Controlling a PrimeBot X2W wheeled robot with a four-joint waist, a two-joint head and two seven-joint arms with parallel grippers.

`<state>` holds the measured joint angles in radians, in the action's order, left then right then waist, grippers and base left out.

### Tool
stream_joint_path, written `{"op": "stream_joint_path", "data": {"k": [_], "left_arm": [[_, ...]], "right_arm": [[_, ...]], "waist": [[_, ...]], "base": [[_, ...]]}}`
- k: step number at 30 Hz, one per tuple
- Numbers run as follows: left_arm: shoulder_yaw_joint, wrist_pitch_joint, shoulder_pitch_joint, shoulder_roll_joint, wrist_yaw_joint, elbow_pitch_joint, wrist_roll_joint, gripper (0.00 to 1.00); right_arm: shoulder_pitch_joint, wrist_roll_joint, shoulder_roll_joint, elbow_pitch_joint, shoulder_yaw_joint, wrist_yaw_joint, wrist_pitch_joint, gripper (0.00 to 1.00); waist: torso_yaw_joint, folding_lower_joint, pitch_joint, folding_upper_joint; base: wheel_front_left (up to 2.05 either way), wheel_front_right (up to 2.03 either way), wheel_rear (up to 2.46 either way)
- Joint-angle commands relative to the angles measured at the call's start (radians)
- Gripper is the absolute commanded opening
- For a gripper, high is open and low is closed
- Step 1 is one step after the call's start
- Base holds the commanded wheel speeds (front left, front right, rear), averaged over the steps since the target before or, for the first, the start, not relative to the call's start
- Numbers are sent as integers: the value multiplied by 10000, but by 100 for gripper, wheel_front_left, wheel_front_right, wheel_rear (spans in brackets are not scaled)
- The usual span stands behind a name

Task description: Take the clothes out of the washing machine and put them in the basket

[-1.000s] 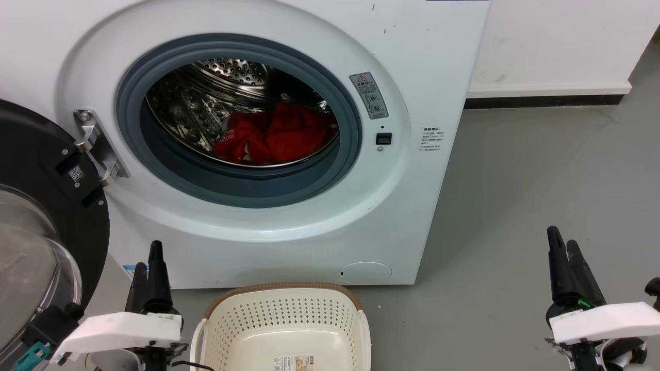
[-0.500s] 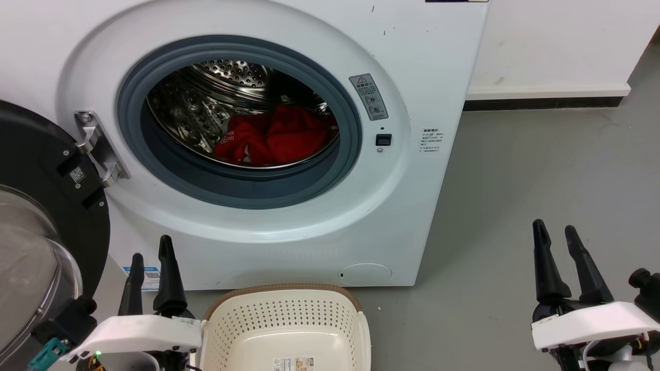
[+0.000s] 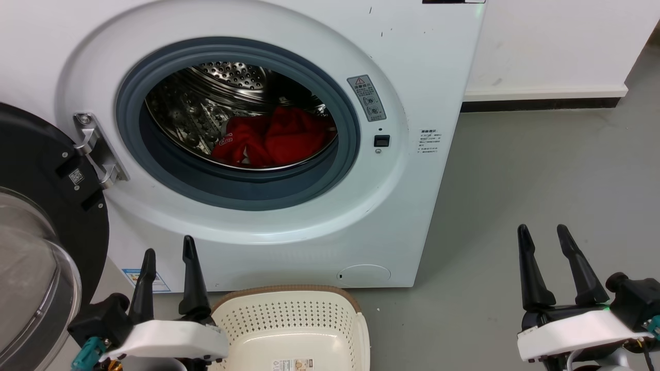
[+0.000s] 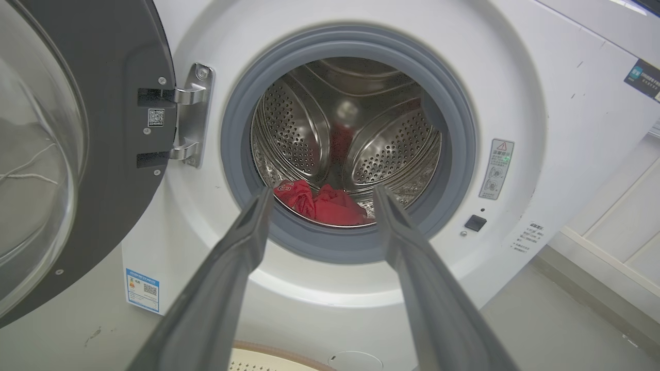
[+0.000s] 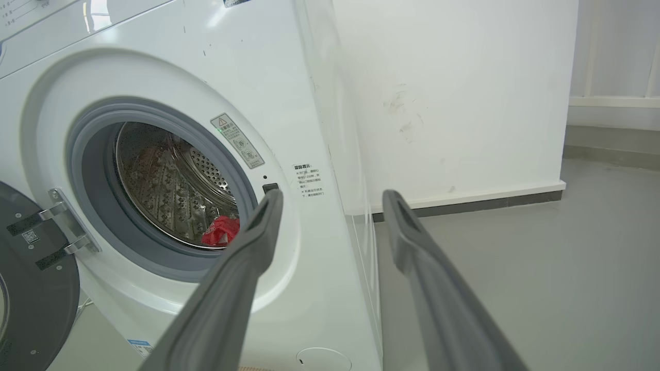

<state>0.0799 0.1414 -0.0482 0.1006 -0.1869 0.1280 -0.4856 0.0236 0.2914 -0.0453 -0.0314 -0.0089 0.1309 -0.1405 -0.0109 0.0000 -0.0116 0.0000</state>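
Note:
The white washing machine (image 3: 289, 226) stands with its porthole door (image 3: 36, 216) swung open to the left. Red clothes (image 3: 270, 138) lie bunched at the bottom of its steel drum; the left wrist view shows the clothes (image 4: 322, 203) between my spread fingers, and the right wrist view catches a corner of the clothes (image 5: 221, 231). The cream basket (image 3: 289, 324) sits on the floor in front of the machine, with nothing in it. My left gripper (image 3: 169, 246) is open, well above the basket's left rim. My right gripper (image 3: 542, 228) is open over the floor at the right, away from the machine.
Grey floor (image 3: 541, 175) stretches to the right of the machine. A white wall with a dark skirting (image 3: 541, 102) runs behind it. The open door's glass bowl (image 3: 31, 288) bulges out close to my left arm.
Both grippers have stayed open. The left one has shifted right toward the basket and the right one left and slightly up. The camera has drifted a little.

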Motion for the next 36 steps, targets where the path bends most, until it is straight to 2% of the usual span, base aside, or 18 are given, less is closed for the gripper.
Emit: {"op": "stream_joint_path", "data": {"k": [1, 3, 5, 11, 18, 22, 30, 31, 36], "left_arm": [[172, 117, -68, 160, -161, 0, 326, 100], [335, 163, -182, 166, -235, -182, 403, 100], [361, 225, -271, 157, -126, -449, 424, 100], [561, 365, -285, 345, -152, -728, 1240, 100], [1108, 582, -424, 638, -667, -705, 2194, 100], [1128, 643, -532, 545, -480, -1081, 2010, 100], [786, 808, -610, 310, 79, -1208, 2537, 100], [694, 870, -684, 277, 286, -1170, 2831, 100], [569, 971, -739, 137, 751, -1014, 3153, 100]], "right_arm": [[75, -437, -52, -162, 53, -2, -126, 100], [148, -734, -53, -96, 85, -2, -181, 100], [165, -994, -53, -44, 96, -2, -229, 100], [259, -1668, -55, -30, 103, -2, -378, 100], [405, -2610, -59, 30, 81, -2, -583, 100], [466, -2781, -59, 84, -6, -2, -653, 100], [565, -3199, -56, 137, -98, -4, -816, 100], [610, -3327, -58, 132, -97, -4, -887, 100], [610, -3451, -59, 129, -77, -4, -984, 100]], "waist": [[-2, 0, -15, 0], [-5, 0, -31, 0], [-7, 0, -44, 0], [-25, 0, -63, 0], [-19, 0, -98, 0], [-25, 0, -116, 0], [-39, 0, -150, 0], [-46, 0, -168, 0], [-54, 0, -189, 0]], "base": [[0, 0, 0], [0, 0, 0], [0, 0, 0], [0, 0, 0], [0, 0, 0], [0, 0, 0], [0, 0, 0], [0, 0, 0], [0, 0, 0]]}}
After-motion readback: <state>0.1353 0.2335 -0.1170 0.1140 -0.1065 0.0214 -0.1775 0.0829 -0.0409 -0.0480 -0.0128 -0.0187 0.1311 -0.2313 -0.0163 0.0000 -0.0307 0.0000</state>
